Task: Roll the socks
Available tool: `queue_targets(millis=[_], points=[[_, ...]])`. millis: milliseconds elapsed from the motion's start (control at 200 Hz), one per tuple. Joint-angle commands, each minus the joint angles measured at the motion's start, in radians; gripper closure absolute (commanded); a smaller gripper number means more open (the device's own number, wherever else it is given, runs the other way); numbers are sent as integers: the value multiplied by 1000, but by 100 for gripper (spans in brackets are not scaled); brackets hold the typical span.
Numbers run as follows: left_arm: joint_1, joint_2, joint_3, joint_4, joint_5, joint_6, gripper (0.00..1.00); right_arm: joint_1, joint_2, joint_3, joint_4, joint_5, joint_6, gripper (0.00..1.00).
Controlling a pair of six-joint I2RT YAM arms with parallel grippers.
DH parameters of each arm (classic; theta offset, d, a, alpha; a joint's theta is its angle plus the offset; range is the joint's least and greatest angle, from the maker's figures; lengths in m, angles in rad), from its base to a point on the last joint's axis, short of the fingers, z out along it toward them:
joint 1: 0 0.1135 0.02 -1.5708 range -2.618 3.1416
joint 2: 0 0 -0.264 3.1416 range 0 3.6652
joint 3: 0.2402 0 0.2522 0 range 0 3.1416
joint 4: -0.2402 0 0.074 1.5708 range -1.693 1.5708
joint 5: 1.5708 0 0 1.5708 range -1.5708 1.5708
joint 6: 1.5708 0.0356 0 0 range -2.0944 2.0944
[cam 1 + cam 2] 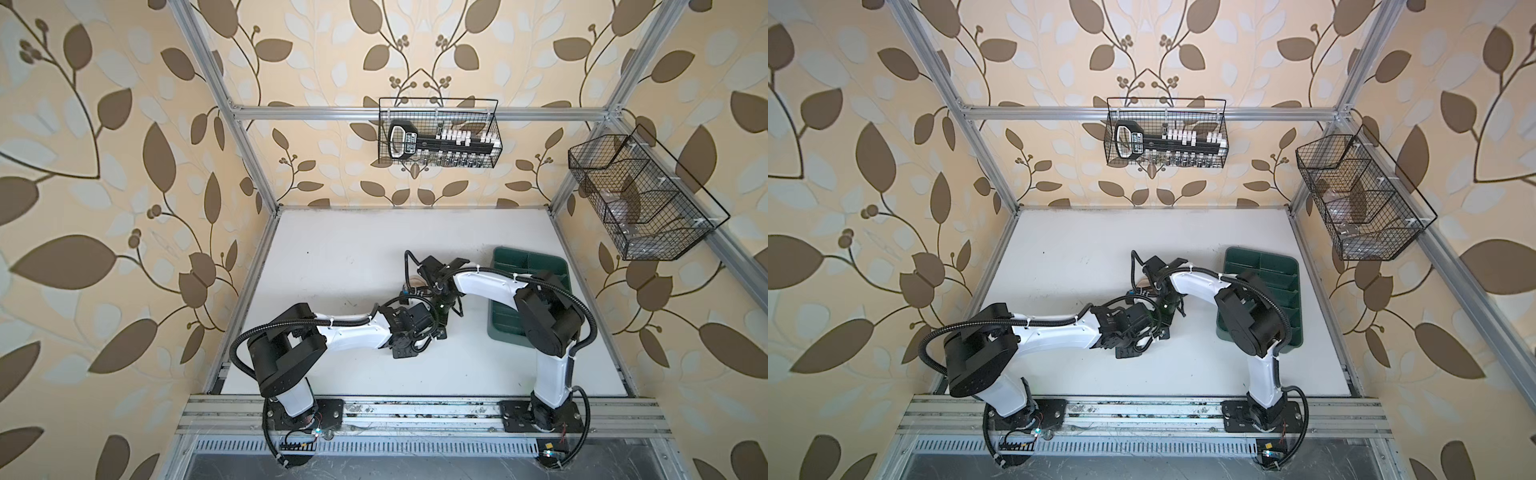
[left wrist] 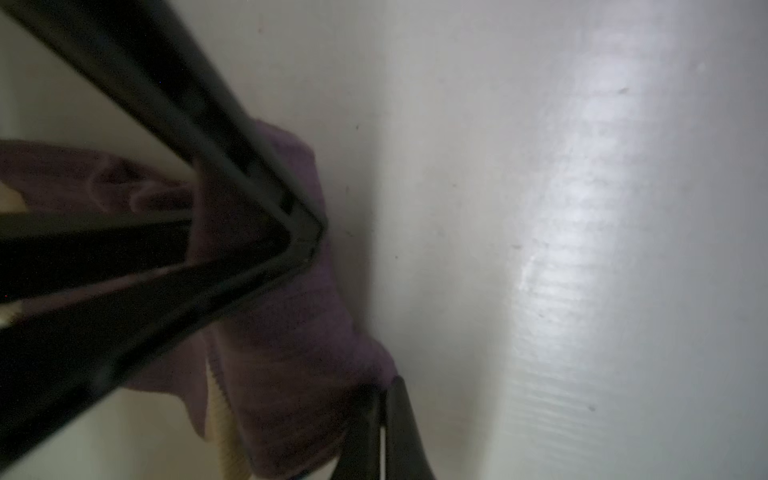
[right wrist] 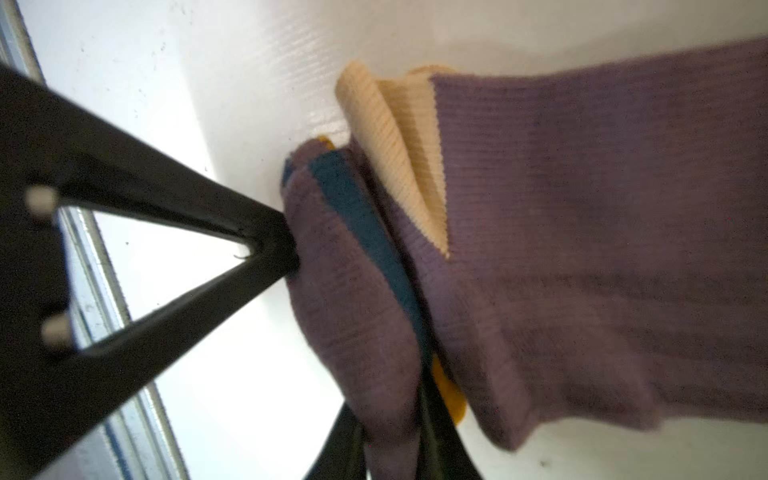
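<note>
A: Sock?
B: Purple sock [image 3: 582,249] lies folded, mid tabletop [image 3: 249,104].
A: Fingers?
B: L fingers [image 2: 249,166] clamped on it. R fingers [image 3: 166,187] narrow, fold btw them; grip can't tell.

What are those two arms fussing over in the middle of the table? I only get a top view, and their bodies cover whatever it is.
Observer: A purple sock. The right wrist camera shows its ribbed fabric folded over on the white table.
Operator: Is it plain purple?
Observer: No. It has a beige part, and a teal strip shows in the fold.
Operator: Is anything actually gripping it?
Observer: Yes. In the left wrist camera the left tool is shut on purple fabric.
</note>
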Motion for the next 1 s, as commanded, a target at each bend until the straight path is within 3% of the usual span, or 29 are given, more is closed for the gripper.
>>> queue_targets(millis=[0,145,325,430,475,510,555,690,810,995], points=[[51,32,17,-42,48,-18,100,-19,-87,-91,78,74,24,71],[128,40,63,-130,208,5,100,-77,-290,-193,210,144,123,65],[230,87,150,-240,369,0,100,-207,-583,-307,418,368,350,64],[281,157,231,-338,465,7,100,-200,-810,-428,561,429,367,62],[299,195,276,-382,496,11,100,-168,-911,-502,630,450,319,59],[315,224,306,-408,516,5,100,-114,-980,-561,665,500,250,47],[333,265,345,-444,538,5,100,-20,-1049,-623,690,594,137,41],[392,353,428,-497,578,-21,100,254,-1119,-758,660,806,-199,40],[445,407,483,-534,624,-34,100,416,-1077,-875,764,869,-389,39],[496,481,562,-596,676,-36,100,440,-777,-857,1044,776,-464,37]])
